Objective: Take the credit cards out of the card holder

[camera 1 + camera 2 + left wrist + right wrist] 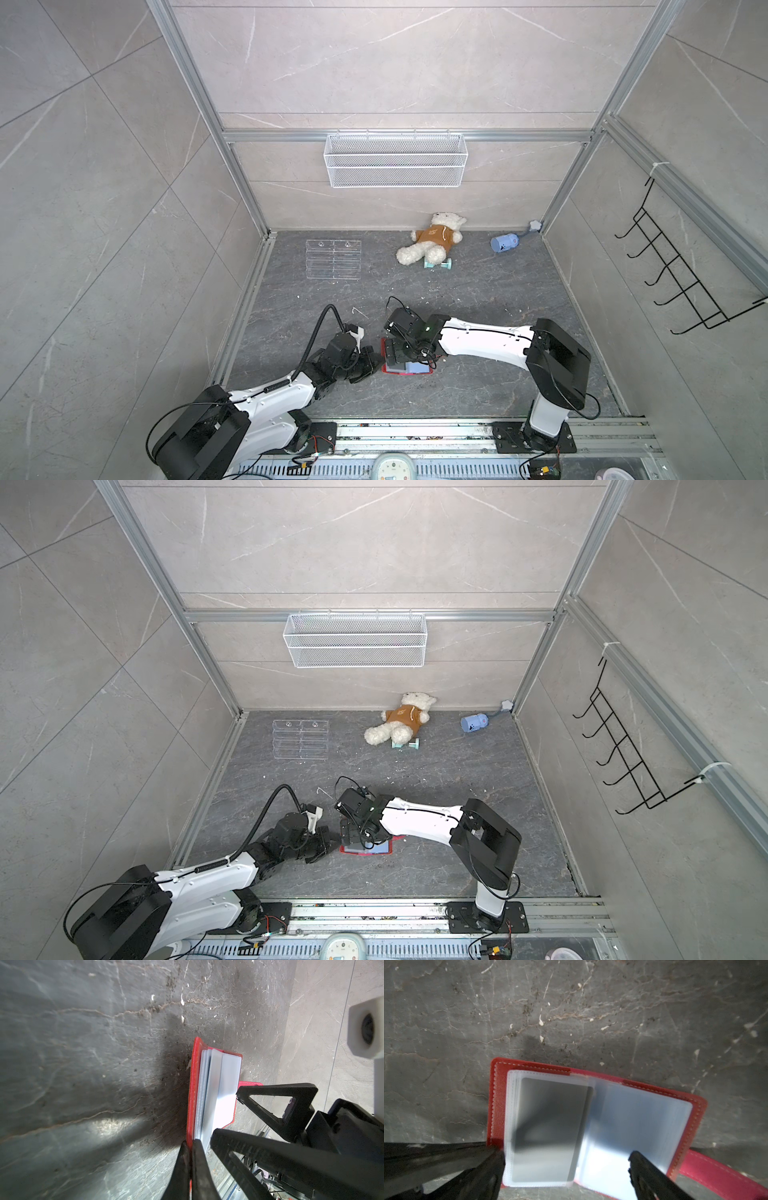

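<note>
Both top views show the left pincer [374, 358] low over the front of the dark marbled bench [478, 299], clenched on the left edge of the red card holder [415, 369], which lies open on the bench between the two arms. Left wrist view has its two fingers [199, 1165] pressed together with a sliver of the red cover caught between them, the pale blue-clear sleeves [220, 1084] fanned just beyond. Over the holder stands the right pincer [395, 354], jaws spread wide and grasping nothing; in the right wrist view one finger [492, 1165] sits at the outer edge of one page and its partner hangs over the facing page. Between them a dark grey credit card [550, 1126] shows through a sleeve that is blurred and perhaps lifted off the stack; no lettering can be read. A red snap tab [720, 1174] trails from the cover's edge opposite the left pincer. Along the back of the bench: a clear acrylic rack [333, 259], a white teddy bear [432, 243] in a brown top with a teal dumbbell [437, 263] touching its legs, and a small blue canister [504, 242] on its side near the right corner
</note>
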Robot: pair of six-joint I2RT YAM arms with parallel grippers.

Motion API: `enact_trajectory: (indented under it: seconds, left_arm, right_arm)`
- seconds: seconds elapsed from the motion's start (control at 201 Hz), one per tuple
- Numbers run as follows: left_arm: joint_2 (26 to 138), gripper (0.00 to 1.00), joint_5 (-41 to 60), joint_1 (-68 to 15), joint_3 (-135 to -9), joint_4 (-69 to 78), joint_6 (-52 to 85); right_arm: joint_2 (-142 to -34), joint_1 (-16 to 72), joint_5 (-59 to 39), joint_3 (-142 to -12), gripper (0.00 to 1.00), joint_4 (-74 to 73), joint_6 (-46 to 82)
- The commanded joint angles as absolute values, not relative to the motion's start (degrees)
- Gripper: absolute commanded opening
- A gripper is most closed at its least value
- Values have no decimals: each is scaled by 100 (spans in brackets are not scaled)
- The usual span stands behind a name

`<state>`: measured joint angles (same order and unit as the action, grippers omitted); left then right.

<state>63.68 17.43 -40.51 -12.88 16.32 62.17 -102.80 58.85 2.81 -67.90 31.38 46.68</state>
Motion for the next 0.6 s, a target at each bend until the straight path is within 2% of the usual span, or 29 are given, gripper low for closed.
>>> enact_trajectory:
  seconds: [0.0, 0.448, 0.592]
  left_arm:
    - [6289, 0, 1705, -4063, -1302, 1749, 6196]
    - [6293, 0, 1713, -4061, -1310, 1749, 6179]
    - [6268, 0, 1696, -4061, -1283, 1751, 6186]
  right_arm:
    - [-10428, 5877, 224, -6868, 95, 3114, 4632]
    - [-10556, 5877, 175, -6813, 96, 3041, 4649]
    - [-10626, 5874, 233, -6798, 92, 3111, 4692]
